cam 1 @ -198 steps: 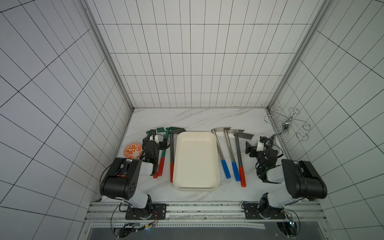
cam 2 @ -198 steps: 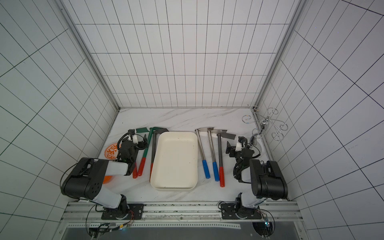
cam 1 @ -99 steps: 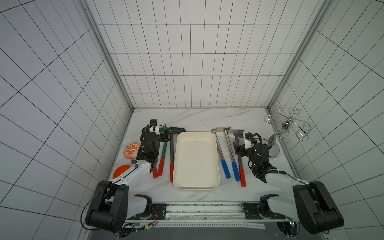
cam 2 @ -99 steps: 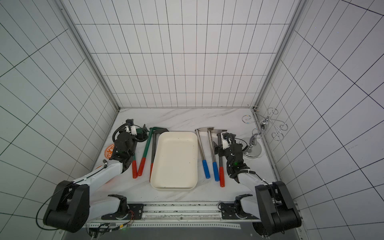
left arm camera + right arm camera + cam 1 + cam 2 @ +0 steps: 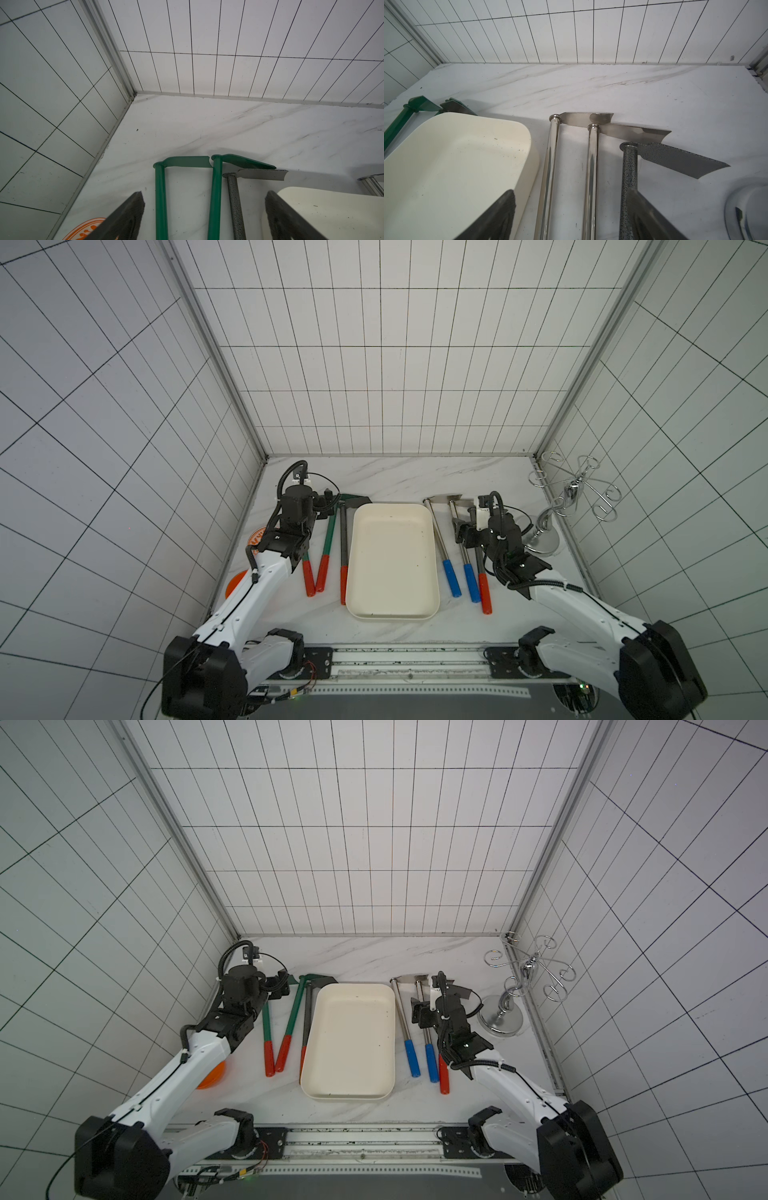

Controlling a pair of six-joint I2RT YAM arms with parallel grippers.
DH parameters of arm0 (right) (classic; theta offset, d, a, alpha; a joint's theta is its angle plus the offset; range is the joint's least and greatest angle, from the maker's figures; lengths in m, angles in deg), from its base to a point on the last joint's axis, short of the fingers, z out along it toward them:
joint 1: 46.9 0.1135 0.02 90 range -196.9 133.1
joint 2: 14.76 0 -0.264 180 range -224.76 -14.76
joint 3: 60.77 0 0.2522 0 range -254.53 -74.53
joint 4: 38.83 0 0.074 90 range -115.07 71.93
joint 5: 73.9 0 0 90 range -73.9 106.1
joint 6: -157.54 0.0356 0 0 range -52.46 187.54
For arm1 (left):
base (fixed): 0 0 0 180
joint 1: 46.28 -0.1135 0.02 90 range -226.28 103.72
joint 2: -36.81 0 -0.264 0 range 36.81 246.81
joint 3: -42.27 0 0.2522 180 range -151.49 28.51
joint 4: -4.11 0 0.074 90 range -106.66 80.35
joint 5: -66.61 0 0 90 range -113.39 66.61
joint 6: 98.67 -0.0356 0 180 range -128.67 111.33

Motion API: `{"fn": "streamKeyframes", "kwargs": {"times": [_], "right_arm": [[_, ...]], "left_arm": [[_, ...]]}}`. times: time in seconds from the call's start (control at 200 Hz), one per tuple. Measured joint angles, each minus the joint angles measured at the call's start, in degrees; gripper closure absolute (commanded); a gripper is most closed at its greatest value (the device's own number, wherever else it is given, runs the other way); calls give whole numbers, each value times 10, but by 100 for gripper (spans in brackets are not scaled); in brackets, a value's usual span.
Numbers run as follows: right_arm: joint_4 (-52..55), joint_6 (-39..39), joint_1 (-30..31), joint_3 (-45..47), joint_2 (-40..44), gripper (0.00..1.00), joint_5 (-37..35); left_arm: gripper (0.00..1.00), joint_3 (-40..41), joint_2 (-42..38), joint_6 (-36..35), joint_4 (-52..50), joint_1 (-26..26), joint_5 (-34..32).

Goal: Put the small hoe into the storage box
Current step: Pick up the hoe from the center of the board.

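Six hoes are lying flat on the worktop (image 5: 395,479), three on each side of the storage box (image 5: 392,560), and none is lying inside it. I am not seeing clearly which one is the small hoe, so grabbing the wrong one is the first danger. The left fingers (image 5: 126,216) are standing wide, holding nothing, over the two green hoes (image 5: 161,197) and the left grey hoe (image 5: 234,199). The right fingers (image 5: 500,212) are standing wide too, holding nothing, over the two shiny hoes (image 5: 550,166), with the right grey hoe (image 5: 629,176) just beside. The handles are lying so close that fingers may be closing on two at once. The blades are lapping over each other, so lifting one may be dragging its neighbour. A hoe going in crooked may be ending up on the box rim. The right arm is reaching near the metal stand (image 5: 544,541) by the right edge and may be bumping it.

The worktop is looking like white stone with thin grey streaks. White tiled walls with dark lines are closing it in on three sides.
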Motion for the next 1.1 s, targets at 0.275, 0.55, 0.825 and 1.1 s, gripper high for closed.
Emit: {"fn": "streamKeyframes", "kwargs": {"times": [0.275,0.55,0.825,1.1], "right_arm": [[185,97,35,-108,-27,23,-25],[266,123,35,-180,-64,23,29],[299,119,35,-180,-89,23,64],[304,117,35,-180,-91,23,82]], "left_arm": [[40,-94,96,36,-151,-1,17],[65,-167,188,9,-241,-15,28],[57,-222,278,-29,-295,-21,35],[44,-250,346,-26,-331,-57,15]]}}
